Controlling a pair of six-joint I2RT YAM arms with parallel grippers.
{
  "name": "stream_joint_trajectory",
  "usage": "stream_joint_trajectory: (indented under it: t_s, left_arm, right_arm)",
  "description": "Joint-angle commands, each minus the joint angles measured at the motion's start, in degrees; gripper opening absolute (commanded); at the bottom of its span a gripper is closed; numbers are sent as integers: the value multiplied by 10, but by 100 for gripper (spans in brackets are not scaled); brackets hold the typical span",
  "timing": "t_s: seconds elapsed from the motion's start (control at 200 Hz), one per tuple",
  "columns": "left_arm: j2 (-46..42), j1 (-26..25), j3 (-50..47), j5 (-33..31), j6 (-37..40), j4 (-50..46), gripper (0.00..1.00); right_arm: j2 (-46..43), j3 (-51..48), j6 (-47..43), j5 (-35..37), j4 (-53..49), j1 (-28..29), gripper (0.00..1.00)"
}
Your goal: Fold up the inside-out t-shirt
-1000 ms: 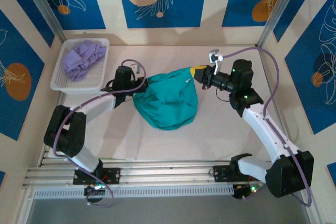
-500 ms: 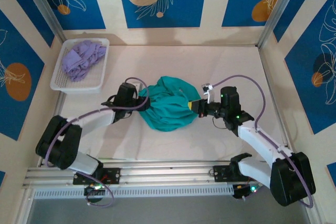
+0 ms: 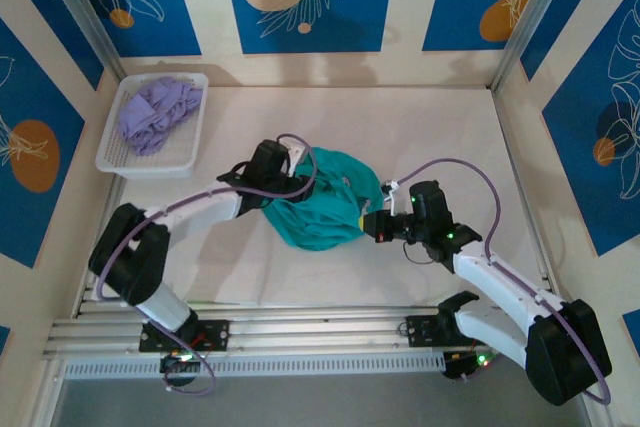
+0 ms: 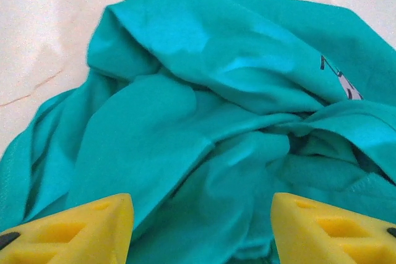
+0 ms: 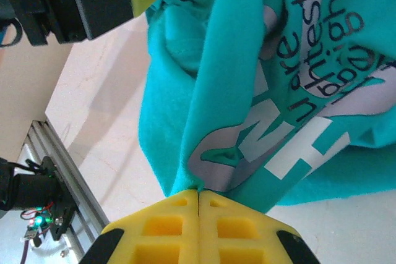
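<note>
teal cotton all over my feeds: the inside-out t-shirt (image 3: 318, 202) sits bunched in a heap around the middle of the table (image 3: 440, 127), right between the two arms. the right gripper (image 5: 198, 211) has its yellow pads pressed together with a fold of the shirt's edge pinched between them, and the white lettering (image 5: 309, 60) shows big just above in that wrist view. the left gripper (image 4: 201, 236) is at the shirt's other side with its pads spread wide, crumpled fabric lying ahead of them. over in the far-left corner the white basket (image 3: 185, 154) holds a lavender garment (image 3: 155, 112), well apart from the shirt.
</note>
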Motion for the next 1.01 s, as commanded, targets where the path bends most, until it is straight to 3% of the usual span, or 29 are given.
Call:
stream_joint_trajectory:
  t_s: [0.0,0.095,0.25,0.3,0.49,0.66,0.805,1.0]
  left_arm:
    - [45,0,50,39,42,-72,60]
    - [85,1,91,29,47,-106,54]
    - [100,9,135,60,35,-119,12]
    - [80,18,129,85,18,-94,4]
    - [-47,70,64,232,-112,67,0]
    - [-144,88,31,269,-180,159,0]
    - [-211,108,0,270,-258,261,0]
    - [-207,80,49,245,-275,287,0]
  right_arm:
    - [-13,-14,14,15,-23,5,0]
    - [-14,-19,15,19,-26,5,0]
    - [-40,-28,6,37,-25,6,0]
    - [-62,-34,-3,46,-18,11,0]
    - [-187,-47,-61,141,-8,41,0]
    - [-250,-10,-135,190,24,40,0]
    - [-229,74,-189,250,15,10,0]
    - [-111,262,-156,211,-27,-87,0]
